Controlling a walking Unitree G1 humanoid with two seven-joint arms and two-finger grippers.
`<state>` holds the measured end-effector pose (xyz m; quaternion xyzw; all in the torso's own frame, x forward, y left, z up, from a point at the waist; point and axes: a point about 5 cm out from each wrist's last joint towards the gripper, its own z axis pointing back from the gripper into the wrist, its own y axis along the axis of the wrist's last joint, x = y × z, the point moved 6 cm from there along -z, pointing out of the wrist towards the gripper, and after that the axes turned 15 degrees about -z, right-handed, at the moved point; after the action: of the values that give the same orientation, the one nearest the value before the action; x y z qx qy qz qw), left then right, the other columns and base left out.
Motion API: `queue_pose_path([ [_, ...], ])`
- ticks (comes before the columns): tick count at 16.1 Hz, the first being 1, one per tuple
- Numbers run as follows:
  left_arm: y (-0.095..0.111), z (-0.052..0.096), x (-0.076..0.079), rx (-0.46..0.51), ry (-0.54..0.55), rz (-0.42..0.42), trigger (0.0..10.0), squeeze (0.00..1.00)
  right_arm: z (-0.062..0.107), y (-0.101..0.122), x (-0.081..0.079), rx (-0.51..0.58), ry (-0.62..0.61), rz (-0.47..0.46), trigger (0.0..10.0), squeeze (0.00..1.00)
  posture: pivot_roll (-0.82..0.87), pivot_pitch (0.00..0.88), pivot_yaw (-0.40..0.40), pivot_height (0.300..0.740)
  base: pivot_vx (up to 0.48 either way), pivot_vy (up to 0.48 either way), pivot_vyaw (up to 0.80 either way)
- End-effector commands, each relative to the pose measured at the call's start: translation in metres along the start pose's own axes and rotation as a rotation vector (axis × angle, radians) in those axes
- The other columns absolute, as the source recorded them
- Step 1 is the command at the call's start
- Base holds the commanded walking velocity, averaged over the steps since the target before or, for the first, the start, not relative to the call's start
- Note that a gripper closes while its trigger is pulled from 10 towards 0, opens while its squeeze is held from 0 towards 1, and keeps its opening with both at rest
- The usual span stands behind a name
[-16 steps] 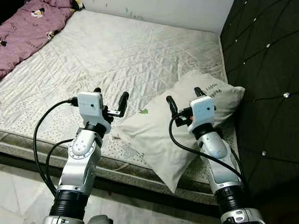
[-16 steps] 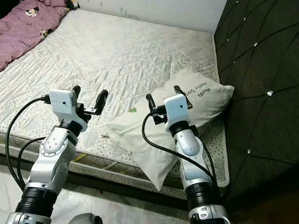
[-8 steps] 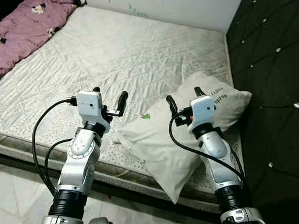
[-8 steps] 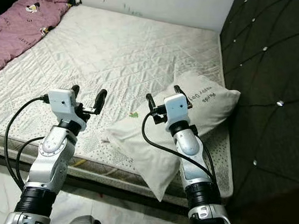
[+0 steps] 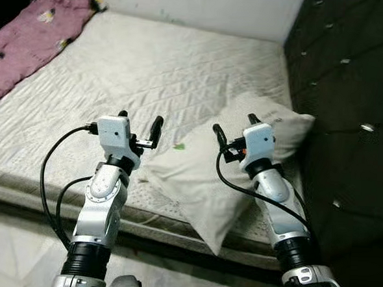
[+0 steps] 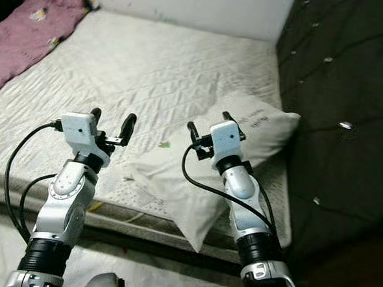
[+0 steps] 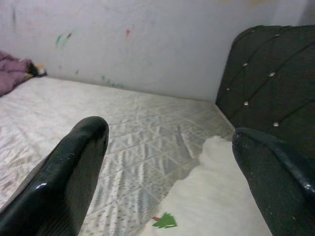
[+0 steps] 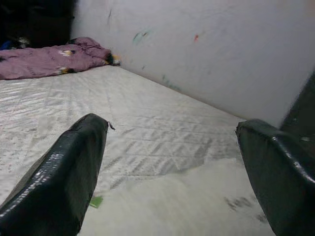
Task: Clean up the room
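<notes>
**Both tools lined up on the pillow, nothing gripped yet**

My left tool (image 5: pixel 139 128) hovers lower centre-left of the frame, fingers apart, empty. My right tool (image 5: pixel 233 128) sits lower centre-right, fingers also apart, right over the pillow (image 5: pixel 202 173). The pillow lies skewed at the lower right of the mattress (image 5: pixel 150 69), one corner hanging off the bed edge, beside the dark headboard (image 5: pixel 350 95). A purple blanket (image 5: pixel 29 36) is bunched upper left.

My guess: grab the pillow next. To do it well, I should lower both tools onto opposite edges, pinch plenty of fabric, lift evenly so it doesn't sag or slip, then square it against the headboard.
</notes>
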<state>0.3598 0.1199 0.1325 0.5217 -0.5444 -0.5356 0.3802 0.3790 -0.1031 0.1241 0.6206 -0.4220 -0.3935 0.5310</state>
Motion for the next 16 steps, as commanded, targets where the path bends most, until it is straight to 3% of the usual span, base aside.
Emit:
queue_pose_path([
  [1, -0.001, -0.001, 0.002, -0.007, -0.012, 0.005, 10.0, 0.0, -0.001, 0.002, 0.003, 0.003, -0.007, -0.003, 10.0, 0.0, 0.0, 0.0, -0.022, 0.74, 0.0, 0.0, 0.0],
  [9, -0.005, 0.0, -0.002, -0.026, 0.013, -0.005, 10.0, 0.0, 0.0, 0.002, -0.001, 0.005, 0.016, -0.004, 10.0, 0.0, 0.0, 0.0, -0.02, 0.74, 0.0, 0.0, 0.0],
  [11, -0.008, 0.001, -0.02, -0.049, 0.109, -0.051, 10.0, 0.0, 0.0, 0.005, -0.001, 0.016, 0.018, 0.004, 10.0, 0.0, 0.0, 0.0, -0.019, 0.74, 0.0, 0.0, 0.0],
  [13, -0.01, 0.01, -0.05, -0.07, 0.217, -0.122, 10.0, 0.0, 0.003, 0.014, 0.0, 0.027, 0.006, -0.032, 10.0, 0.0, 0.0, 0.0, -0.021, 0.74, 0.0, 0.0, 0.0],
  [16, -0.021, 0.032, -0.068, -0.117, 0.269, -0.172, 10.0, 0.0, 0.02, 0.013, -0.005, 0.018, 0.002, -0.062, 10.0, 0.0, 0.0, 0.014, -0.021, 0.74, 0.0, 0.0, 0.0],
])
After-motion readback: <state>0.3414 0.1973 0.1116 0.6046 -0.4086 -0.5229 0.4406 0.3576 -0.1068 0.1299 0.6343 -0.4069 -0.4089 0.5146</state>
